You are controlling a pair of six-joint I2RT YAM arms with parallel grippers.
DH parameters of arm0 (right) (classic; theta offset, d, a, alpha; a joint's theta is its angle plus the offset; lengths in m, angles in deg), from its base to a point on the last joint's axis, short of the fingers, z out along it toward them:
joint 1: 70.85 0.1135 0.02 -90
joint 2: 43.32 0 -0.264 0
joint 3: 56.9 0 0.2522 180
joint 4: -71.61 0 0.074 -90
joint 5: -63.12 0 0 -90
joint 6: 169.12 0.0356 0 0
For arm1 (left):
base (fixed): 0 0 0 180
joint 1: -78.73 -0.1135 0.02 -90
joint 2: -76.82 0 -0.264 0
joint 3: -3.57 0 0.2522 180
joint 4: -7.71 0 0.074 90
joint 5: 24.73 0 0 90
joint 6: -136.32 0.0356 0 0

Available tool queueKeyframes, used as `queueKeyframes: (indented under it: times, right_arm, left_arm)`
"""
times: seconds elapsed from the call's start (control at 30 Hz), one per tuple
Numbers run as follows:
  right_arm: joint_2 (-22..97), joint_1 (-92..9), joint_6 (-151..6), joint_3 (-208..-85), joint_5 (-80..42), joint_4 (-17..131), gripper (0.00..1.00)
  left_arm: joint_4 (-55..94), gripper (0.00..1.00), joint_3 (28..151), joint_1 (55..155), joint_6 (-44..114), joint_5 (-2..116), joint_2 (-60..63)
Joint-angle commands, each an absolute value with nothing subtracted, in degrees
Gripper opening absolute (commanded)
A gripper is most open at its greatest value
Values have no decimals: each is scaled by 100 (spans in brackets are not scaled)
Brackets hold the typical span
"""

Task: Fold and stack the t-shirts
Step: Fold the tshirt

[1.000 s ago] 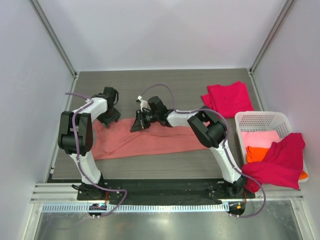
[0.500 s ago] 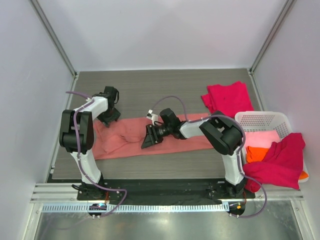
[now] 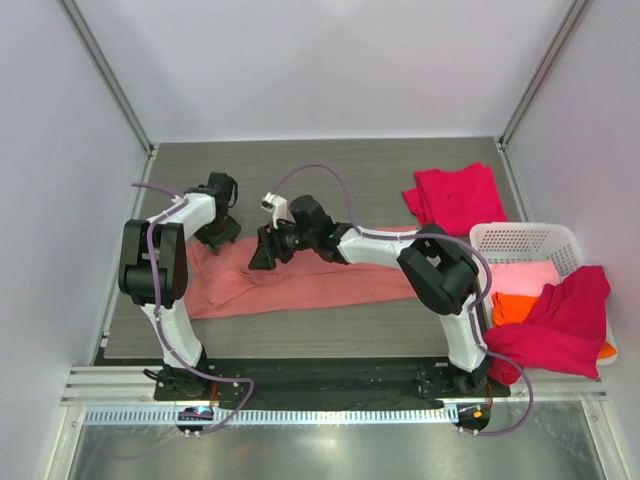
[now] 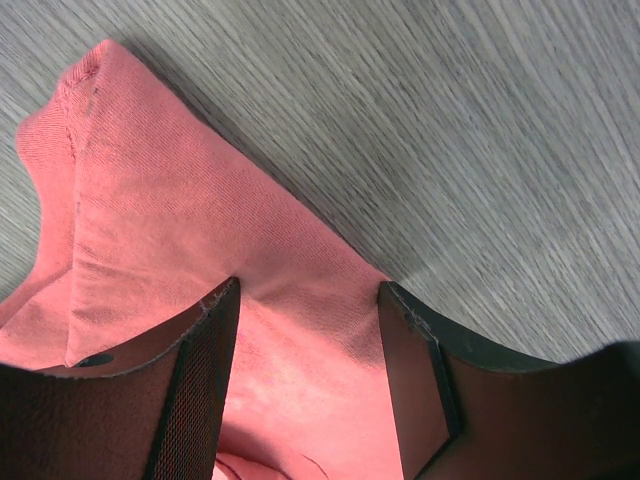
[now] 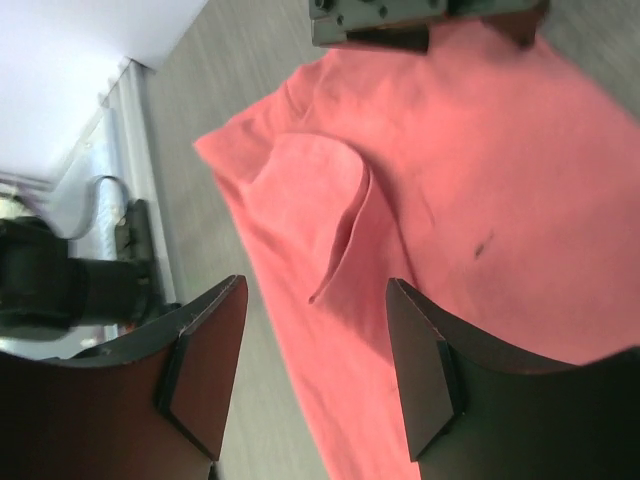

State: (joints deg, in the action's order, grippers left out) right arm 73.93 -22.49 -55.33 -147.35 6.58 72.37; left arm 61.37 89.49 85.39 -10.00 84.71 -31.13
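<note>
five soft cloth t-shirts, two robot arms and one basket on a grey wood-grain table (image 3: 330, 170).

one salmon-pink t-shirt (image 3: 320, 285) lies folded into a long band across the middle of the table. one crimson-red t-shirt (image 3: 455, 195) lies folded flat at the far right. the white plastic lattice basket (image 3: 525, 238) at the right edge holds one light pink t-shirt (image 3: 520, 275) and one orange t-shirt (image 3: 510, 305). a second crimson-red t-shirt (image 3: 560, 325) hangs rumpled over its near rim.

the left gripper (image 3: 215, 232) is at the band's left end, the right gripper (image 3: 262, 255) over its middle.

only the left wrist view shows the fine twill weave and stitched hem of the salmon cloth (image 4: 150, 240). the left gripper (image 4: 310, 370) has its fingers apart, with cloth lying in the gap. only the right wrist view shows a small curled flap (image 5: 320, 190) raised on the shirt. the right gripper (image 5: 315, 380) has its fingers spread, holding nothing.
</note>
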Motion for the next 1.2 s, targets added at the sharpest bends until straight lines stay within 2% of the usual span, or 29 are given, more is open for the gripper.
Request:
queueKeyframes:
  times: [0.0,0.13,0.33,0.4,0.43,0.5,0.53,0.57,0.6,0.63,0.8,0.93,1.0,1.07,1.17]
  right_arm:
    - [7594,-1865,-6529,-15326,-207,6533,63]
    - [7796,-1662,-6971,-15723,-937,6093,63]
    - [8095,-1443,-7358,-16127,-1333,5646,63]
    - [8183,-1381,-7411,-16215,-1553,5557,58]
    - [8210,-1337,-7446,-16233,-1623,5522,55]
    - [8219,-1319,-7446,-16251,-1835,5478,39]
    - [8201,-1310,-7438,-16242,-1844,5477,30]
    - [8166,-1310,-7420,-16155,-1809,5486,12]
    - [8035,-1310,-7411,-16093,-1722,5512,5]
    - [7964,-1302,-7394,-16005,-1634,5556,1]
    - [7236,-1302,-7376,-15144,-519,5750,1]
    - [6735,-1302,-7420,-14442,-157,5662,3]
    - [6523,-1302,-7394,-13932,-51,5618,19]
    - [6268,-1302,-7350,-13494,89,5592,44]
    - [5996,-1302,-7288,-13097,326,5600,50]
  left_arm:
    - [5953,59,8887,8497,-958,8504,-2953]
    - [5900,59,8852,8488,-949,8469,-2901]
    - [5839,59,8808,8497,-932,8407,-2901]
    - [5838,59,8808,8497,-932,8416,-2909]
    - [5838,59,8808,8497,-923,8425,-2909]
    - [5838,59,8817,8488,-914,8442,-2909]
    - [5830,59,8817,8497,-906,8451,-2918]
    - [5821,58,8817,8497,-905,8477,-2918]
    - [5829,58,8817,8497,-897,8495,-2918]
    - [5830,58,8817,8497,-905,8513,-2918]
    - [5830,58,8834,8488,-888,8583,-2962]
    - [5830,58,8834,8497,-879,8662,-2997]
    - [5821,58,8834,8497,-870,8680,-3006]
    - [5838,58,8834,8497,-870,8697,-3015]
    - [5829,58,8843,8497,-853,8697,-3024]
